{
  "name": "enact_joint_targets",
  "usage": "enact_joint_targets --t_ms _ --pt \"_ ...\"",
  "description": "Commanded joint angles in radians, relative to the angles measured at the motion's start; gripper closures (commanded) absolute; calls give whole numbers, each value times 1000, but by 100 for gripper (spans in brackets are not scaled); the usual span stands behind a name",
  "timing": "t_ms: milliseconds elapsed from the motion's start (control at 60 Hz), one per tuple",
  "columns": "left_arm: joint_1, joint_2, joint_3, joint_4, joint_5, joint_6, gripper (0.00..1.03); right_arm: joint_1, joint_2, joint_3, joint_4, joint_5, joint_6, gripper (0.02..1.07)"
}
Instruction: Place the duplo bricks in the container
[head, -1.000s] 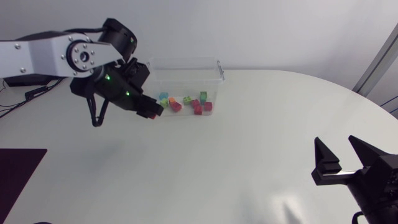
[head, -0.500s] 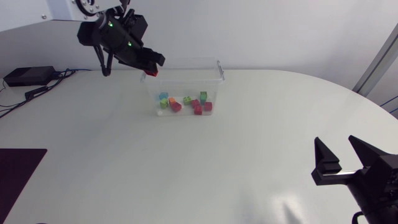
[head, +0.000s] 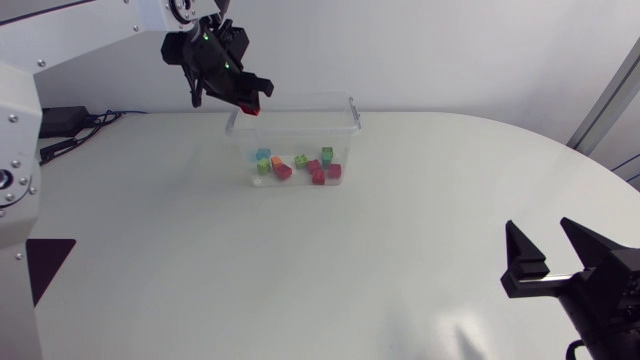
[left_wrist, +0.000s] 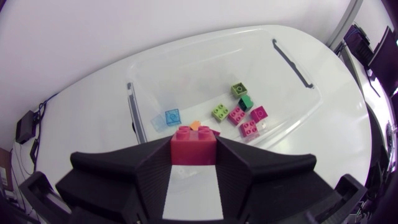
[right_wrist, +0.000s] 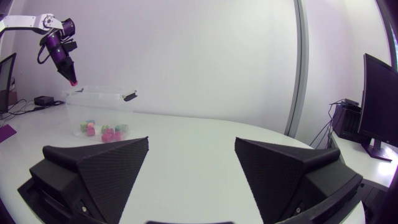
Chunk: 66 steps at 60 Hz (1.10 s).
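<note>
Red duplo brick (head: 251, 111) is pinched in the left hand (head: 248, 104), hanging over the left rim of the container (head: 300, 98), so the drop spot with the other bricks (head: 298, 165) lies just ahead and below. Right hand (head: 542, 238) gapes wide, well apart at the right.

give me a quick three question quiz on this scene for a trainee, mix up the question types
1. True or false: the left gripper is shut on a red brick.
2. Fill in the blank: the right gripper is ____ and holds nothing.
3. Where is the red brick? A) held in the air above the container; B) resting on the container's floor; C) between the right gripper's fingers.

Key: 1 true; 2 open; 3 A.
</note>
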Motion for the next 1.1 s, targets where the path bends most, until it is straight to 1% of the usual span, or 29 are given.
enact_joint_targets --t_ms 0,150,250,300,317,333,350,367,383,400,417,650,833,1000,1083 --pt "5 54 63 -32 8 -3 78 -7 -9 -20 11 -8 -20 7" --pt "0 99 124 -77 8 -8 78 -7 -9 -20 11 -8 -20 7" --pt "-7 107 127 -89 7 -7 78 -7 -9 -20 11 -8 -20 7" --pt "-10 110 131 -94 7 -5 76 -7 -9 -20 12 -8 -20 7" --pt "-10 111 131 -98 7 -5 72 -7 -9 -20 11 -8 -20 7" --pt "-12 111 131 -101 7 -5 66 -7 -9 -20 12 -8 -19 7" --pt "-12 111 129 -104 7 -5 58 -7 -9 -20 11 -8 -19 7" --pt "-13 110 129 -109 7 -3 43 -7 -9 -20 12 -8 -20 7" --pt "-13 110 129 -109 7 -2 40 -7 -9 -20 12 -8 -20 7" --pt "-15 110 129 -117 7 0 17 -7 -9 -20 11 -8 -20 7" --pt "-17 110 131 -126 7 0 3 -7 -9 -20 11 -8 -20 7" --pt "-20 77 129 -161 7 1 3 -7 -9 -20 12 -8 -20 7" --pt "-12 1 61 -160 5 9 4 -7 -9 -20 11 -8 -20 7" --pt "6 -88 -55 -101 5 20 4 -7 -9 -20 11 -8 -19 7" --pt "16 -142 -141 -61 5 27 4 -7 -9 -20 12 -8 -20 7"
